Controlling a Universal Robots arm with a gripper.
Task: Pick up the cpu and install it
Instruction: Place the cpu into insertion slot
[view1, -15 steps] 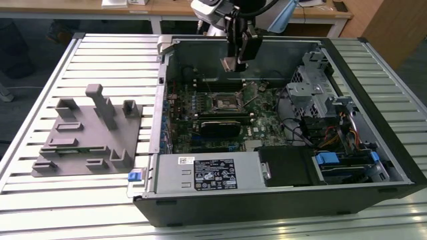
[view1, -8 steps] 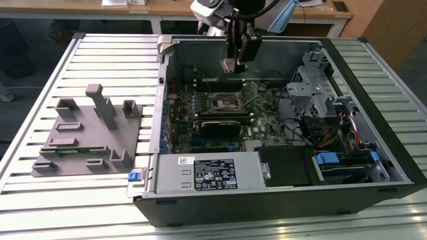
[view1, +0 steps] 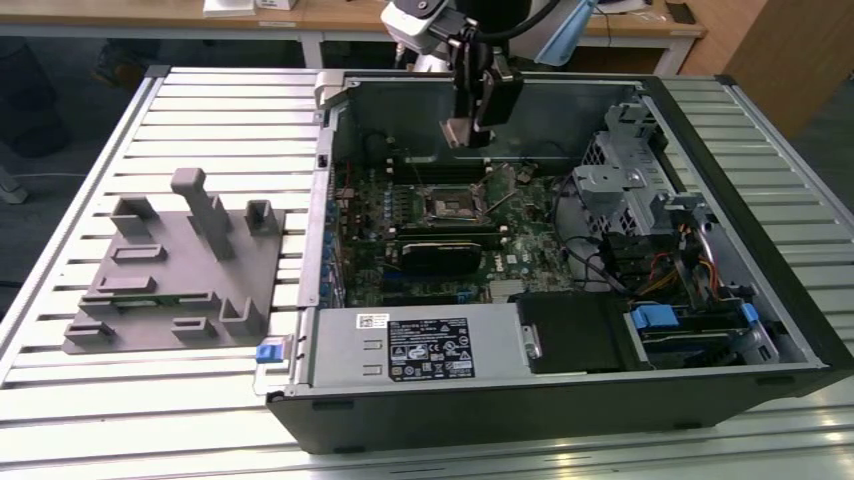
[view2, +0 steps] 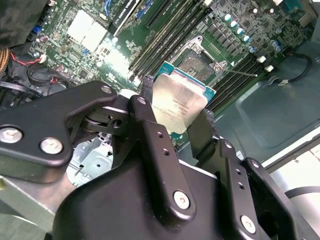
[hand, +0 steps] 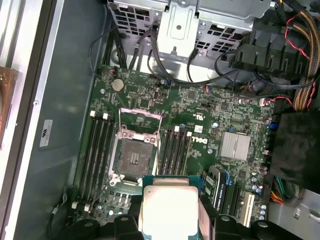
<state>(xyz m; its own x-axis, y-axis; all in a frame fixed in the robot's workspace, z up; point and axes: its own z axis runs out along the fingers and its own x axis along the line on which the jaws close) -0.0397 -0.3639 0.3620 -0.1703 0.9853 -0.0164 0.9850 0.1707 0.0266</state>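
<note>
My gripper (view2: 175, 112) is shut on the cpu (view2: 177, 102), a thin square chip with a silvery metal top and green edge. In the first wrist view the cpu (hand: 167, 207) hangs just off the open black socket (hand: 134, 156) on the green motherboard. In the exterior view the gripper (view1: 470, 130) holds the chip (view1: 461, 132) flat, well above the socket (view1: 454, 205), inside the open computer case (view1: 721, 100).
A grey plastic fixture block (view1: 174, 265) with upright posts sits on the slatted table at the exterior view's left. Memory slots (hand: 97, 150) flank the socket. Drive cages and cable bundles (view1: 654, 240) fill the case's right side; the power supply (view1: 420, 345) lies along its front.
</note>
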